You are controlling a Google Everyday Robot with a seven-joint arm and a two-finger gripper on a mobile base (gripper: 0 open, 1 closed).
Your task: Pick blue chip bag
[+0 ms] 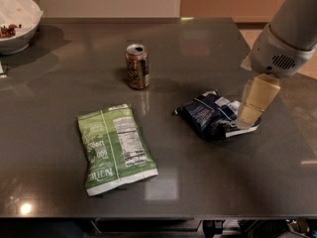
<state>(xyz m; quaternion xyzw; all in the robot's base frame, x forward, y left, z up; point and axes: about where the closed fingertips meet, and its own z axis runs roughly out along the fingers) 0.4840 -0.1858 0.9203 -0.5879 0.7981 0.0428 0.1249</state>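
The blue chip bag (210, 114) is a crumpled dark navy foil bag with white patches. It lies on the grey table (198, 48) right of centre. My gripper (252, 108) hangs from the white arm at the right. Its cream-coloured tip is over the bag's right end, still several centimetres above it. The flat green bag (115, 148) with a white nutrition label lies to the left, near the front edge.
A bronze soda can (137, 66) stands upright behind and left of the blue bag. A white bowl (15, 26) with some food sits at the far left corner. The table's right edge runs close behind my arm.
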